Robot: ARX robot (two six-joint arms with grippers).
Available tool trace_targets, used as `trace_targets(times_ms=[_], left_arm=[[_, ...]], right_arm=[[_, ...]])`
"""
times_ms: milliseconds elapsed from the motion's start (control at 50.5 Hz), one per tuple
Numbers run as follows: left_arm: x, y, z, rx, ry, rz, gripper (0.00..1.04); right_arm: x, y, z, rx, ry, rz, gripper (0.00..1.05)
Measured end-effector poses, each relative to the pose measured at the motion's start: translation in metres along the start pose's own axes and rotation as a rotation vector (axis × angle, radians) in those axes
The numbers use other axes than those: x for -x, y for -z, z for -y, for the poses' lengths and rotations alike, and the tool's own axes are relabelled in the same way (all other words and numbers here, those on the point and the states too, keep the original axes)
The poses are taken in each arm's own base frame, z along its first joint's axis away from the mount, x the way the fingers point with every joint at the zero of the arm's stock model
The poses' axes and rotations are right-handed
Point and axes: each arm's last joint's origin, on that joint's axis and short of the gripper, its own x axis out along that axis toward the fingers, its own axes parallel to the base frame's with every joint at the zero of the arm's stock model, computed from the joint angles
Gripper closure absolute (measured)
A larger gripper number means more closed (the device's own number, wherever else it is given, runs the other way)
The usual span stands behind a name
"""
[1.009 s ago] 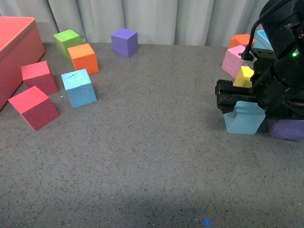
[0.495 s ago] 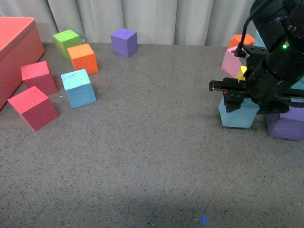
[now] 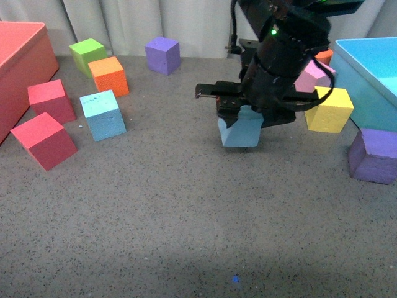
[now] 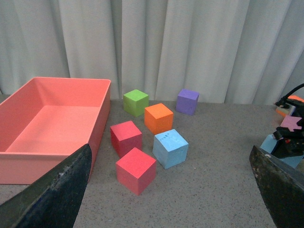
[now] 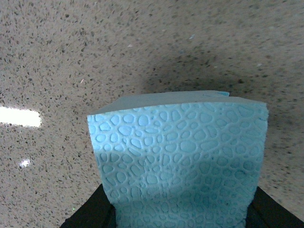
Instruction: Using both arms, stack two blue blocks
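Status: right gripper (image 3: 248, 113) is clamped on the plain blue block (image 3: 240, 130), gripping its upper part. Block hangs slightly tilted and looks clear of the desk (image 3: 186, 217). Right wrist view shows only its textured face between the jaws, with desk beyond.

Target is the dented blue block (image 3: 103, 115), resting on the desk. Carried block is well apart from it, off to its right in the front view. Left gripper (image 4: 169, 147) is spread wide and empty, looking at the dented block from well back.

Neighbours: orange cube (image 3: 109, 75) just behind the dented block, red cubes (image 3: 52, 99) just beside it on the side away from the carried block.

How I'd run it:
- Carry across above the dented block's top.
- Come in from the open side.
- Level the tilt and square up to its edges before descending.
- Set down straight and let go only once it is seated. Foam squashes, so go gently.

Risk is clipping the orange cube or nudging the target off line.
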Motion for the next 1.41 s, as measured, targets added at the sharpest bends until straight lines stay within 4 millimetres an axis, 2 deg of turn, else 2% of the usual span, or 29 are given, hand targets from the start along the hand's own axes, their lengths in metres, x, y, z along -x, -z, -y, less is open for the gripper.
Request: trace_targets(times_ms=[317,673,772,871,970,989,1187,1247,1266,1306,1405], left_arm=[[0.000,0.000,0.000,0.000,0.000,0.000,0.07],[0.000,0.000,0.000,0.000,0.000,0.000,0.07],[0.000,0.000,0.000,0.000,0.000,0.000,0.07],[0.000,0.000,0.000,0.000,0.000,0.000,0.07],[0.000,0.000,0.000,0.000,0.000,0.000,0.07],[0.000,0.000,0.000,0.000,0.000,0.000,0.07],[0.000,0.000,0.000,0.000,0.000,0.000,0.07],[0.000,0.000,0.000,0.000,0.000,0.000,0.07],[0.000,0.000,0.000,0.000,0.000,0.000,0.07],[0.000,0.000,0.000,0.000,0.001,0.000,0.07],[0.000,0.000,0.000,0.000,-0.002,0.000,0.07]], right_arm=[[-0.018,-0.006,-0.030,0.025,0.000,-0.034,0.62],[-0.027,-0.010,-0.037,0.016,0.012,-0.041,0.62],[-0.027,-0.011,-0.037,0.007,0.011,-0.032,0.47],[-0.026,-0.011,-0.037,-0.009,-0.014,-0.011,0.27],[-0.014,-0.010,-0.037,-0.017,-0.042,0.014,0.09],[-0.010,-0.010,-0.037,-0.017,-0.049,0.023,0.08],[0.044,-0.014,-0.035,-0.016,-0.088,0.199,0.10],[0.046,-0.012,-0.031,0.039,0.007,0.418,0.18],[0.046,-0.007,-0.025,0.064,0.087,0.548,0.23],[0.047,0.009,-0.010,0.089,0.172,0.704,0.32],[0.059,0.040,0.024,0.082,0.177,0.949,0.48]])
